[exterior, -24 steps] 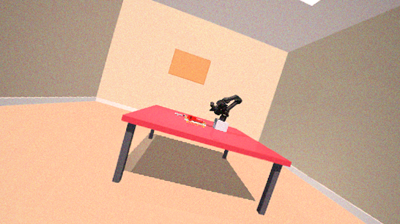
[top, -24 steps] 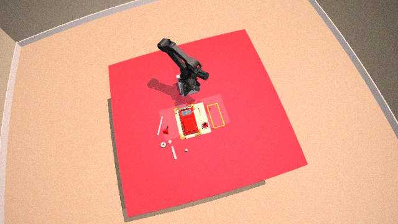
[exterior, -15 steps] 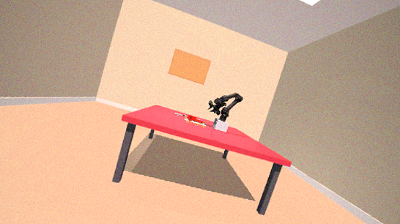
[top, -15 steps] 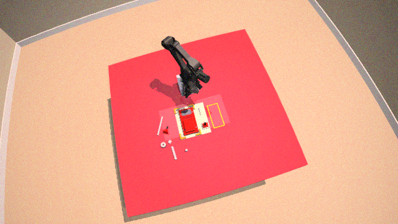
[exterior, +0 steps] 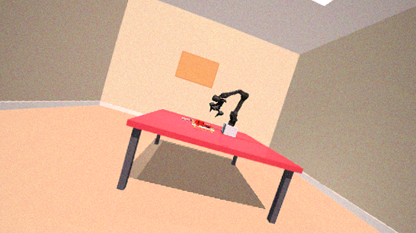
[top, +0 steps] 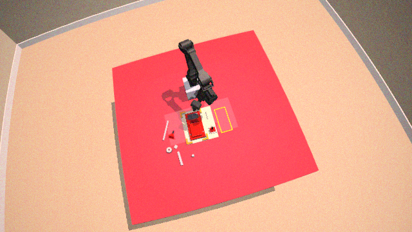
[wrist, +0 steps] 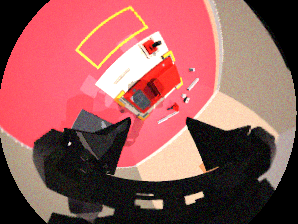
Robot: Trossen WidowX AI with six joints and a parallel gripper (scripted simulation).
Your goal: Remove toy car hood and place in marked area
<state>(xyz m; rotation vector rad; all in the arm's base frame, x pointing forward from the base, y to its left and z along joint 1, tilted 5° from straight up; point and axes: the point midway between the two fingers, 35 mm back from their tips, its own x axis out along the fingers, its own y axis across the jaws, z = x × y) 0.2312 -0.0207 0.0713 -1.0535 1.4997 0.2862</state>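
Note:
The red toy car (top: 195, 127) (wrist: 162, 77) sits on a white board (top: 209, 113) (wrist: 108, 83) between yellow corner marks, with a dark windshield (top: 193, 116) (wrist: 141, 99). The hood appears to be the flat red panel on the car, seated on it; its edges are too small to tell well. The marked area, a yellow outline (top: 217, 121) (wrist: 139, 17), lies on the table beside the board and nothing shows inside it. My gripper (top: 203, 101) (exterior: 214, 113) (wrist: 159, 120) is open and empty, raised above the table near the windshield end of the car, touching nothing.
A small red part with a black pin (top: 212, 129) (wrist: 151, 46) stands on the board. On the car's other side lie white rods (top: 165, 130) (top: 180, 158), a red piece (top: 172, 135), a white ring (top: 168, 149) and small white pieces. The arm's pale base (exterior: 229, 130) is behind.

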